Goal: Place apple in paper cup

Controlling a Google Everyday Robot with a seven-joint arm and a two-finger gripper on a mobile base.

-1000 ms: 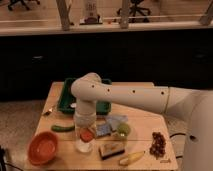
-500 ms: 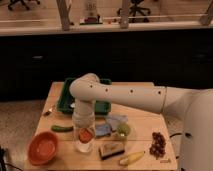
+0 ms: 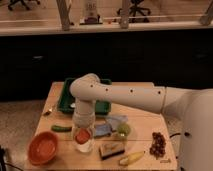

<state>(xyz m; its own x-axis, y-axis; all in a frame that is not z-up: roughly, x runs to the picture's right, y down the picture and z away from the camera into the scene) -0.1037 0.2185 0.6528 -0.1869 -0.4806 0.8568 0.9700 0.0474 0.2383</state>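
The white paper cup (image 3: 83, 145) stands on the wooden table (image 3: 142, 125), left of the middle. The orange-red apple (image 3: 83, 135) shows at the cup's mouth, sitting in it or just above it; I cannot tell which. My gripper (image 3: 83, 126) points down at a tilt right over the apple and cup, at the end of the white arm (image 3: 125, 95) that reaches in from the right. The gripper hides the cup's back rim.
A wide orange bowl (image 3: 43, 148) sits left of the cup. A green tray (image 3: 66, 100) lies at the back. Around the cup are a green vegetable (image 3: 61, 128), a blue cloth (image 3: 106, 129), a yellow-green fruit (image 3: 123, 130), a brown block (image 3: 111, 149), a banana (image 3: 131, 159) and dark grapes (image 3: 158, 142).
The arm and gripper have stayed over the cup. The apple appears slightly lower, at the cup's mouth.
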